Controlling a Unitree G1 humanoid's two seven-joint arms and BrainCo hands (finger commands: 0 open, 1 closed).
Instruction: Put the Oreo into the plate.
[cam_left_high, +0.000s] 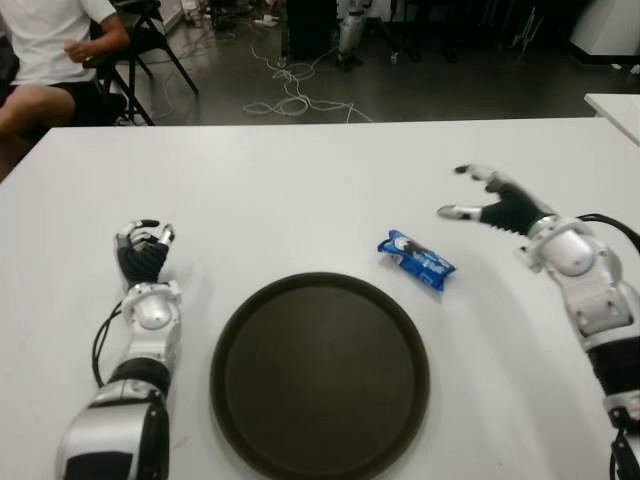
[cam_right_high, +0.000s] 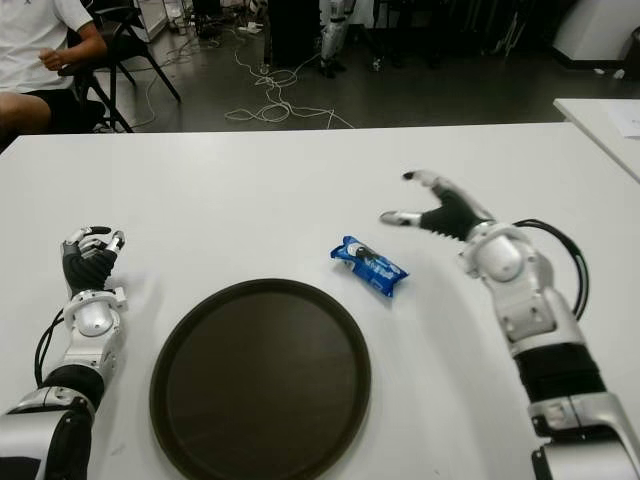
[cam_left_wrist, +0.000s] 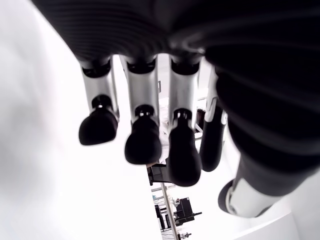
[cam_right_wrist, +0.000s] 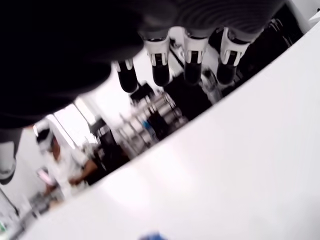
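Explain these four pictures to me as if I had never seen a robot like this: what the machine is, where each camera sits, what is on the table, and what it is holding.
This is a humanoid robot with two arms ending in fingered hands. The two wide pictures come from cameras in its head, looking down at a white table. The two close-ups come from cameras on its wrists, each looking at its own fingers.

On the table lie a round dark plate and, just beyond its far right edge, a blue Oreo packet. The right hand is beyond and right of the packet, fingers spread, holding nothing. The left hand, left of the plate, has curled fingers and is empty too. A person sits behind the table.
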